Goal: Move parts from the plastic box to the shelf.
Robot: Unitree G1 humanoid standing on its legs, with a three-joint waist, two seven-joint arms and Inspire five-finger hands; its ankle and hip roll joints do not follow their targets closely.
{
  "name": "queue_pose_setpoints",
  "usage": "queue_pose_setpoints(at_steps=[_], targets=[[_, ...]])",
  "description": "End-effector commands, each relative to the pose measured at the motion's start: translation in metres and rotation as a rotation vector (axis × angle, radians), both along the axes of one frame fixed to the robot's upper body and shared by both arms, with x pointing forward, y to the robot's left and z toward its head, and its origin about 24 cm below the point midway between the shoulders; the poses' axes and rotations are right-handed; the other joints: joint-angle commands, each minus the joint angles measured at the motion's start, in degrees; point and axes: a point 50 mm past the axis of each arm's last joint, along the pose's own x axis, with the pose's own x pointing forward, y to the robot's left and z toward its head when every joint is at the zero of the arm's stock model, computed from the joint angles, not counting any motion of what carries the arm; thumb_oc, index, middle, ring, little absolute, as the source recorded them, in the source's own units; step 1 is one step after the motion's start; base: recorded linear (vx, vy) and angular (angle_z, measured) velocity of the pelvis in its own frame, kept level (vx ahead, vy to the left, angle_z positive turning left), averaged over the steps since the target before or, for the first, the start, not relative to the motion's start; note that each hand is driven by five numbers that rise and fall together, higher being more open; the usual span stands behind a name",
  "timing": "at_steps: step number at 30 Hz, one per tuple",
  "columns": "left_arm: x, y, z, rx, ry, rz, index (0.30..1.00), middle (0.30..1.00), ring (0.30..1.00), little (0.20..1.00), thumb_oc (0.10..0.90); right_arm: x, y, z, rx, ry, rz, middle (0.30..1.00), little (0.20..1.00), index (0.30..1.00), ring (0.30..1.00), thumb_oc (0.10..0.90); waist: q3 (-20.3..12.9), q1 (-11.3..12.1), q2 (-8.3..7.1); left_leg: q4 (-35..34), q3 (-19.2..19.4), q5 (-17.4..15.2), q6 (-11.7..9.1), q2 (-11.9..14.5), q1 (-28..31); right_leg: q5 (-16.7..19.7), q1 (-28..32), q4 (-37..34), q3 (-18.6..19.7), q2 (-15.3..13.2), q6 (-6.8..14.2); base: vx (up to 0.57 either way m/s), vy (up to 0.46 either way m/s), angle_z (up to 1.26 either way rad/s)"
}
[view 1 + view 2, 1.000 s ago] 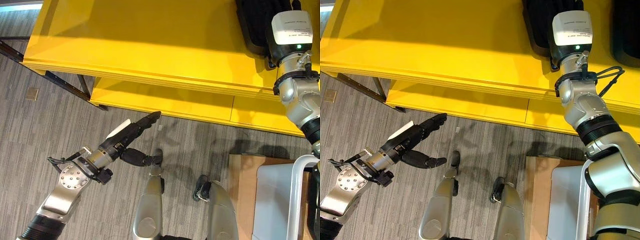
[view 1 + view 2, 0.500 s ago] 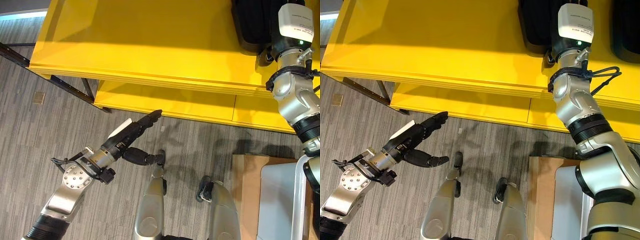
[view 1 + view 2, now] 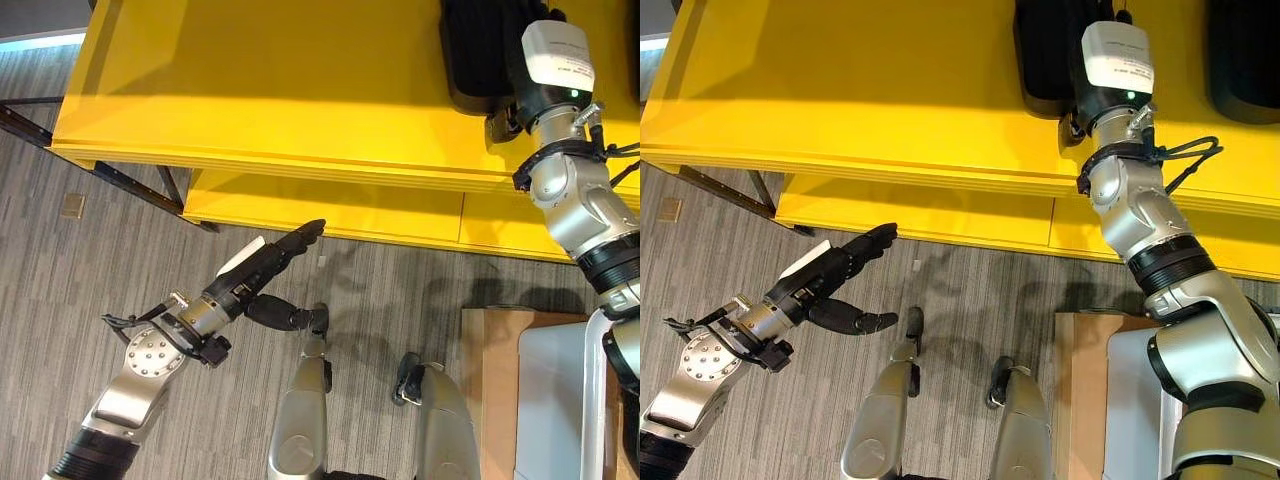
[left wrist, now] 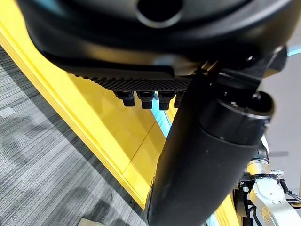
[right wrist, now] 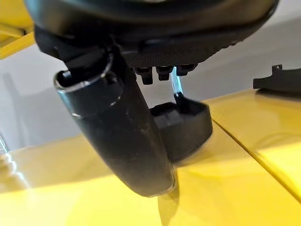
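A yellow shelf (image 3: 250, 80) runs across the back. On its top board lies a black part (image 3: 468, 55), with a second black part (image 3: 1245, 50) further right. My right arm reaches up over the shelf. My right hand (image 5: 117, 132) hovers open just above the board, thumb and fingers straight, and the black part (image 5: 186, 125) lies just past the thumb, not held. My left hand (image 3: 255, 270) hangs open over the floor in front of the shelf's lower board, holding nothing. The pale plastic box (image 3: 555, 400) stands at the lower right.
The box rests on a brown cardboard or wooden surface (image 3: 490, 370). The shelf's lower board (image 3: 330, 205) sits close to the grey carpet. Dark metal frame bars (image 3: 110, 175) run under the shelf's left end.
The whole view has shifted slightly, so the camera moved. My right hand has moved a little left, still beside the black part on the shelf top. My left hand has not moved.
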Motion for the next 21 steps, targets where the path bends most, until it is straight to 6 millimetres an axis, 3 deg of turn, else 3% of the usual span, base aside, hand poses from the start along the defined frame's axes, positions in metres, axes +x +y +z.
queue_pose_setpoints(at_steps=[1,9,21], targets=[[-0.005,-0.023,0.024,-0.125,-0.135,-0.102,1.000,1.000,1.000,1.000,0.900,-0.015,0.011,0.054,0.035,-0.219,0.106,1.000,1.000,1.000,1.000,0.900,-2.15,0.62,0.99,8.08,-1.72,-12.10,-1.92,4.72,4.32,4.85,2.36,-8.70,4.57,-0.07,3.90,0.00,0.000,0.00],[-0.006,-0.024,0.022,-0.125,-0.126,-0.105,1.000,1.000,1.000,1.000,0.900,-0.018,0.019,0.051,0.061,-0.236,0.140,1.000,1.000,1.000,1.000,0.900,-2.10,0.34,1.12,8.07,-1.49,-12.33,-1.80,4.37,4.72,5.34,2.77,-9.50,4.88,-0.03,4.08,0.00,0.013,-0.01],[-0.007,-0.027,0.019,-0.126,-0.129,-0.096,1.000,1.000,1.000,1.000,0.900,-0.031,0.005,0.067,0.033,-0.477,0.053,1.000,1.000,1.000,1.000,0.900,-2.37,0.03,1.48,7.38,-1.14,-12.23,-1.84,4.32,5.10,5.84,3.37,-10.94,4.89,0.08,4.19,0.00,0.000,0.00]])
